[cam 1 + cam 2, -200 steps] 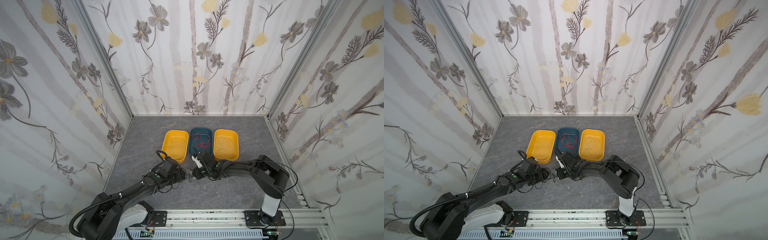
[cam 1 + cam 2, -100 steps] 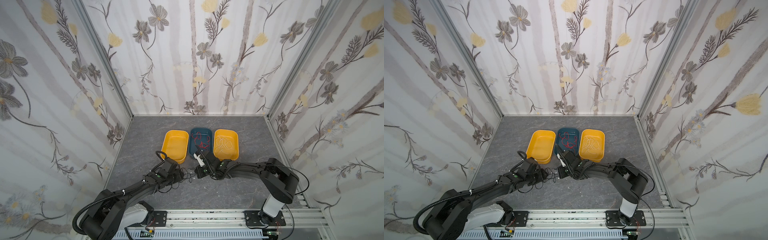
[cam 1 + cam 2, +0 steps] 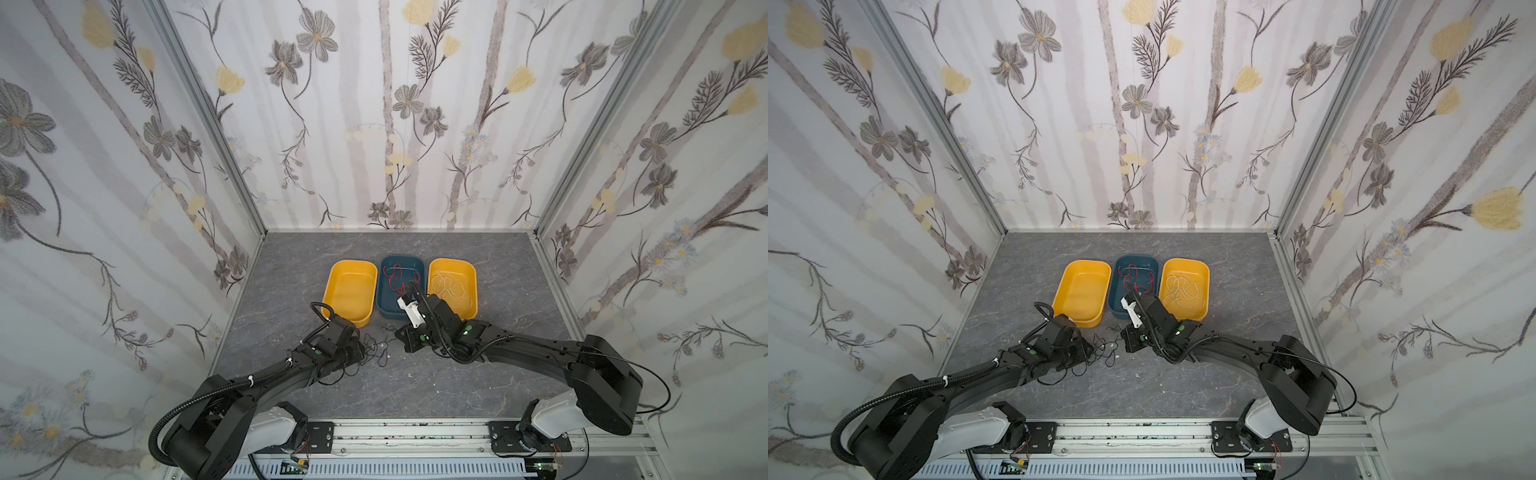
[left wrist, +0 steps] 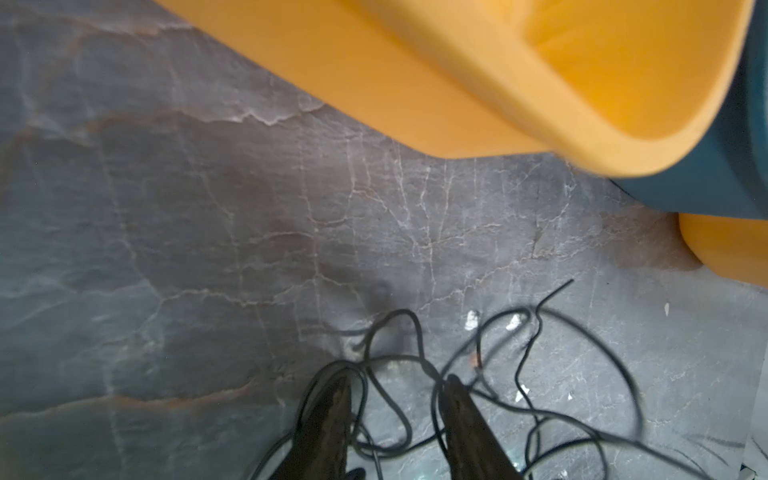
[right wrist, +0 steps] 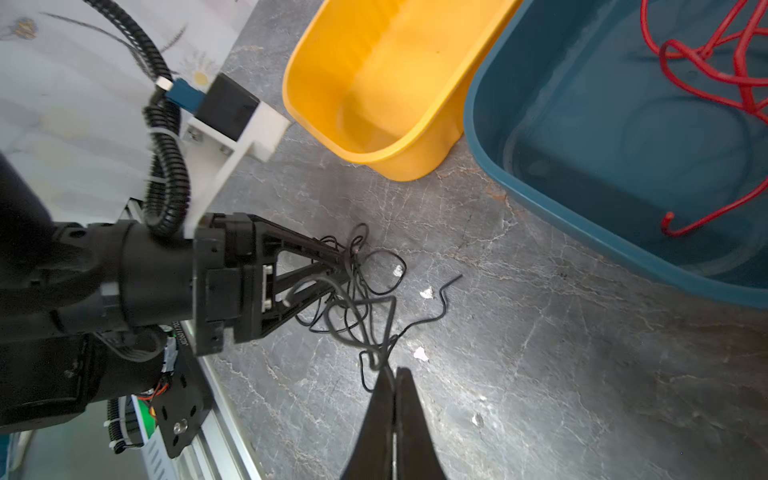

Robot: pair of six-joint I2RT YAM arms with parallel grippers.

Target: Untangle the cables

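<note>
Left hand [image 4: 397, 378] has narrowed around the black cables [image 5: 353, 286]; right hand [image 5: 394, 372] pinches one strand, probably to tug them apart.

Left tray [image 3: 348, 291], middle tray [image 3: 384, 308], right tray [image 3: 453, 262] abreast on table [image 3: 415, 382], cables [image 3: 397, 277] in middle and right, tangled cables [image 3: 376, 348] in front.

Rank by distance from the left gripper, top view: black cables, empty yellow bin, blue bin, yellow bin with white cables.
From the left gripper, in a top view:
1. black cables: right at its fingertips.
2. empty yellow bin: just beyond, leftmost in the row.
3. blue bin: middle of the row.
4. yellow bin with white cables: rightmost.
</note>
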